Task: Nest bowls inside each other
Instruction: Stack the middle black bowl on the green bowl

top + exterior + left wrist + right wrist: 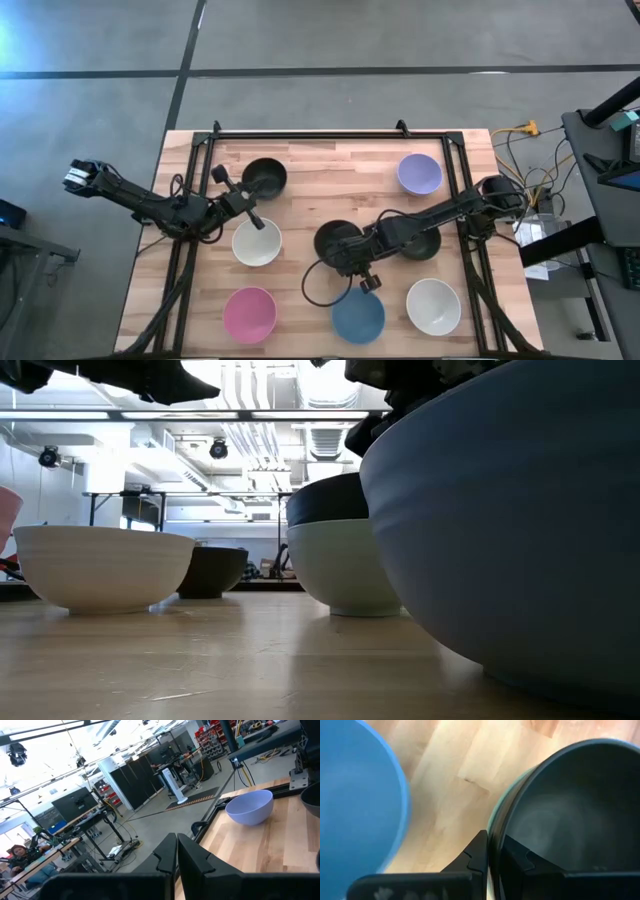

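In the high view a black bowl (337, 241) sits nested in a mint green bowl (345, 575), whose base rests on the table. My right gripper (492, 855) is shut on the near rim of this stack, next to the blue bowl (358, 316). Another dark bowl (420, 245) lies partly hidden under my right arm. A third black bowl (264, 177), a lavender bowl (419, 173), two white bowls (257, 242) (433, 306) and a pink bowl (249, 314) stand singly. My left gripper (256, 218) is shut, high above the far black bowl. My right gripper pinches the stack's rim (493, 832) on the side facing the blue bowl. One finger (517, 860) is inside the black bowl and the other finger (476, 852) is outside the wall. Whether the mint rim is pinched too, I cannot tell. The stack stands upright on the table.
A black frame (330, 135) runs around the wooden table top. Bare wood shows at the middle of the far half (340, 175). Cables and equipment (540, 190) lie past the right edge. In the left wrist view a workshop with desks and a person shows beyond the table.
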